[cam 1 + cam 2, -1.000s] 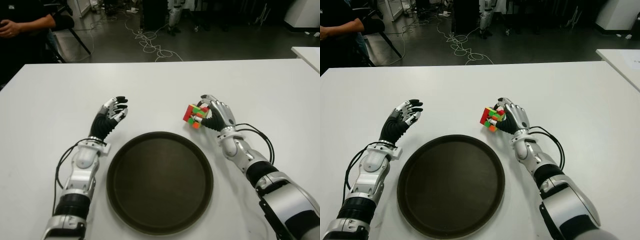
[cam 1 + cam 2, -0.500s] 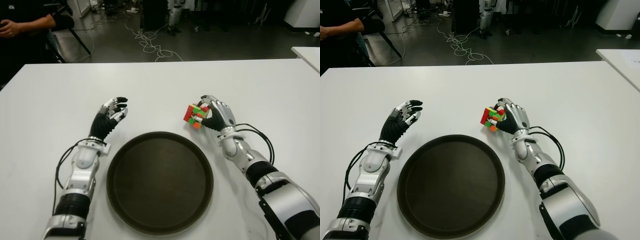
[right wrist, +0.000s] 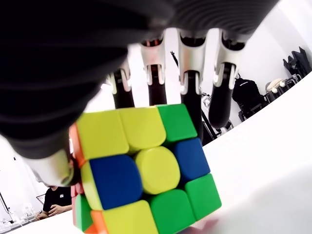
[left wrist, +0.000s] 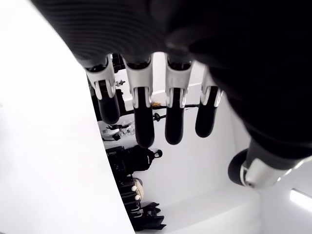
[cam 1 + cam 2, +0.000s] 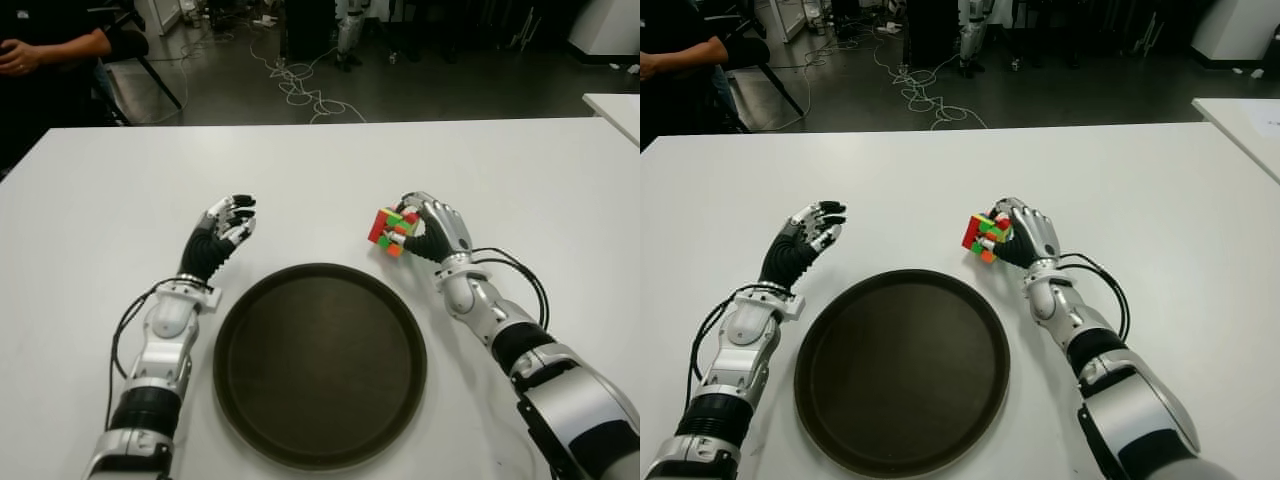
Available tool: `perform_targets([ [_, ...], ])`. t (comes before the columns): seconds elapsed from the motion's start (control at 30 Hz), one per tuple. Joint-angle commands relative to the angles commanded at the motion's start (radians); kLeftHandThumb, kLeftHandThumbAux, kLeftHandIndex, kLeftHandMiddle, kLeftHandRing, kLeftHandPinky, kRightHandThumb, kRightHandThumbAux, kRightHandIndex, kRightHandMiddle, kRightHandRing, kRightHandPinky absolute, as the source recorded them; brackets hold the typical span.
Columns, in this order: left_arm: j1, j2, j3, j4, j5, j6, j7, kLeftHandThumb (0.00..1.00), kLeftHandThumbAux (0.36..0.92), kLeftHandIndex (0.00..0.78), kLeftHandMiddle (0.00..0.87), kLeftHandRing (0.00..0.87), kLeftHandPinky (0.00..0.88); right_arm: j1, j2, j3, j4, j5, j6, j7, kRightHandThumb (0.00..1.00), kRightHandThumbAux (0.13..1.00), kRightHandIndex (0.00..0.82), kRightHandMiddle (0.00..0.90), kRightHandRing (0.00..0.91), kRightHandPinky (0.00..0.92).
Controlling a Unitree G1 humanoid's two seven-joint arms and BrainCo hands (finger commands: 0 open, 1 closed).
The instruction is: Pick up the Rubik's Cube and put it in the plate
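Now: right hand (image 5: 432,228) grips Rubik's Cube (image 3: 141,170); yellow-centred face only wrist-seen; left hand (image 5: 222,226) loose

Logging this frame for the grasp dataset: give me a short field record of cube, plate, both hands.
cube: Rubik's Cube, held in right robot hand, beyond the plate's far right rim
plate: dark round plate, nothing in it
left robot hand: fingers relaxed, holds nothing, left of plate's far edge
surface: white table
task stage: cube not yet in plate
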State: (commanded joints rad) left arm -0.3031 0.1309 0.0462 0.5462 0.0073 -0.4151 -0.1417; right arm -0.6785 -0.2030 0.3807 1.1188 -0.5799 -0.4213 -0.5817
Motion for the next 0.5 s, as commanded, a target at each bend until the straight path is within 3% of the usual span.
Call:
perform_targets([
  [0.5,0.001,0.000,-0.001,-0.008,0.007,0.021,0.010,0.234,0.546,0.207,0.235,0.225,0.171,0.058,-0.048,-0.028,-0.213,-0.024,-0.148,-0.129,0.689,0.735,0.419,0.462,0.490,0.515],
])
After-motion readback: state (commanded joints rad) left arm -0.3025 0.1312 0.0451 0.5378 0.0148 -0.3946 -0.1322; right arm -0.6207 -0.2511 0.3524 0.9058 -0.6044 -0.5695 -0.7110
